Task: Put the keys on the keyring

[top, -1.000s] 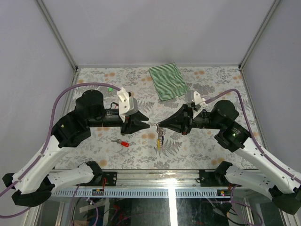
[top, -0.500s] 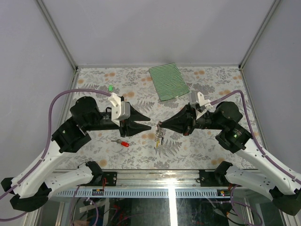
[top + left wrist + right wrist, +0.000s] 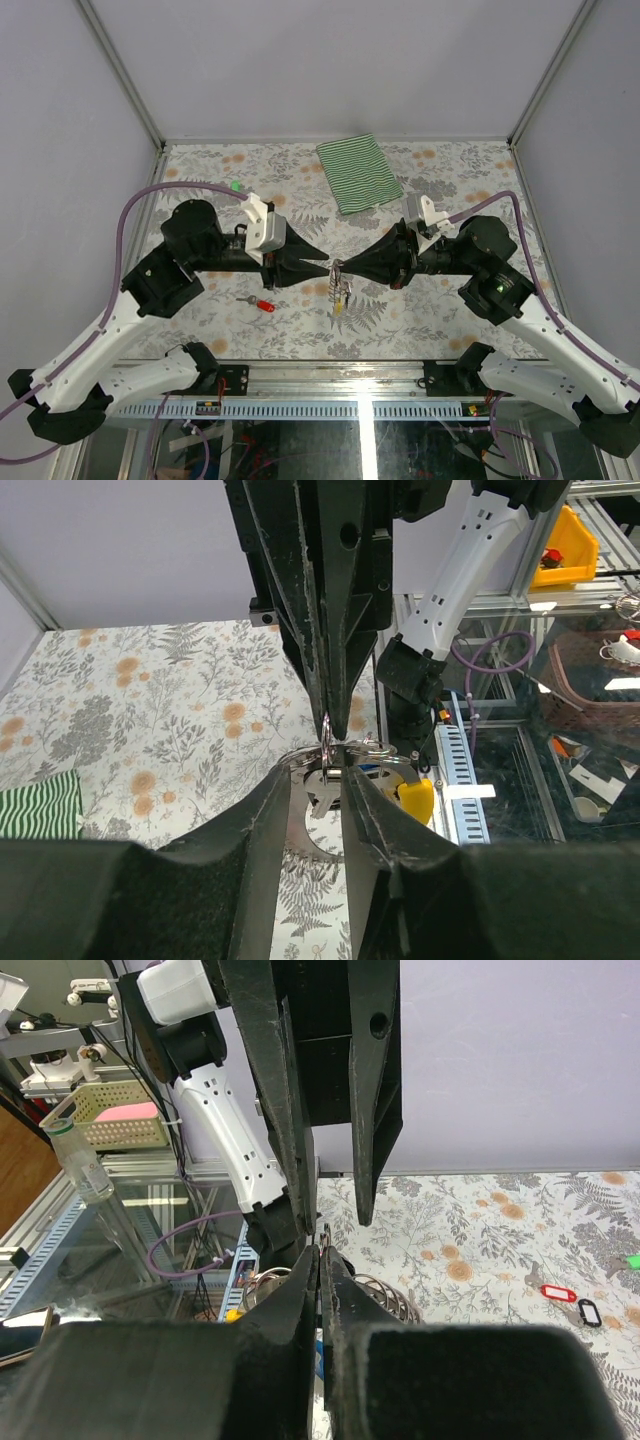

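Note:
My right gripper (image 3: 343, 267) is shut on the keyring (image 3: 337, 267), holding it above the table. Several keys (image 3: 341, 290) hang from the ring, one with a yellow tag (image 3: 416, 796). My left gripper (image 3: 326, 268) points at the ring from the left. Its jaws stand a little apart, with the ring (image 3: 372, 747) and a silvery key head (image 3: 322, 785) in the gap at its tips. I cannot tell whether they touch. A red-tagged key (image 3: 265, 305) and a black tag (image 3: 245, 298) lie on the table under the left arm. A green tag (image 3: 235, 185) lies further back.
A green-striped folded cloth (image 3: 358, 173) lies at the back of the floral table (image 3: 450, 310), right of centre. Metal frame posts stand at both back corners. The table's front rail (image 3: 360, 375) runs well in front of the hanging keys.
My left gripper drew back to the left, then swung right, and its tips now reach the keyring. The right gripper kept the ring almost still.

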Controlling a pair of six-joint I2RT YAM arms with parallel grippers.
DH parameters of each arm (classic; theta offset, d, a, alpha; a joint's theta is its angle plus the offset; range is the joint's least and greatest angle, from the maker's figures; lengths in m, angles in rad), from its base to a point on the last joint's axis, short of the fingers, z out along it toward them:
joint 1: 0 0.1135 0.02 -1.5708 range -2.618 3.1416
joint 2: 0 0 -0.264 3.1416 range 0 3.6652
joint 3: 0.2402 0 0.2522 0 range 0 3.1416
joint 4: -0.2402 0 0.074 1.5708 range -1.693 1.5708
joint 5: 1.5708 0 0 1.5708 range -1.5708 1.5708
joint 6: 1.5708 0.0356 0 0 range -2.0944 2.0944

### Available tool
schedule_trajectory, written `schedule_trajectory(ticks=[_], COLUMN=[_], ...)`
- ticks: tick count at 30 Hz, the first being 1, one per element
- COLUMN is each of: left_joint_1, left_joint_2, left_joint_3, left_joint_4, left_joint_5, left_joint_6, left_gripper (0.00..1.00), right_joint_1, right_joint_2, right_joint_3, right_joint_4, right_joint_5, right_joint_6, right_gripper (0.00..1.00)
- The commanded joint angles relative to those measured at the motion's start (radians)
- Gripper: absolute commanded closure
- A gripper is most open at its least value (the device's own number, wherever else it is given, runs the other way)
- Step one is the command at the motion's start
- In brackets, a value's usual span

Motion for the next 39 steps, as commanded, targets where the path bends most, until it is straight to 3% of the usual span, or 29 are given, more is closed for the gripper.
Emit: schedule_trajectory(ticks=[1,6,12,19,39], left_joint_1=[-0.006,-0.006,-0.007,-0.006,-0.007], left_joint_2=[0.011,0.024,0.028,0.004,-0.057], left_joint_3=[0.005,0.006,0.014,-0.009,-0.157], left_joint_4=[0.069,0.069,0.059,0.092,0.344], left_joint_5=[0.057,0.076,0.071,0.036,-0.002], left_joint_6=[-0.017,-0.019,-0.007,-0.029,-0.155], left_gripper=[0.72,0.75,0.99,1.0,1.0], right_joint_1=[0.005,0.005,0.005,0.005,0.004], right_joint_2=[-0.017,-0.013,-0.017,-0.043,-0.026], right_joint_3=[0.019,0.024,0.028,0.008,-0.166], right_joint_4=[0.088,0.085,0.085,0.123,0.7], right_joint_5=[-0.015,-0.013,-0.006,0.034,0.211], right_joint_6=[0.011,0.009,0.007,0.016,0.302], right_gripper=[1.0,1.0,1.0,1.0,1.0])
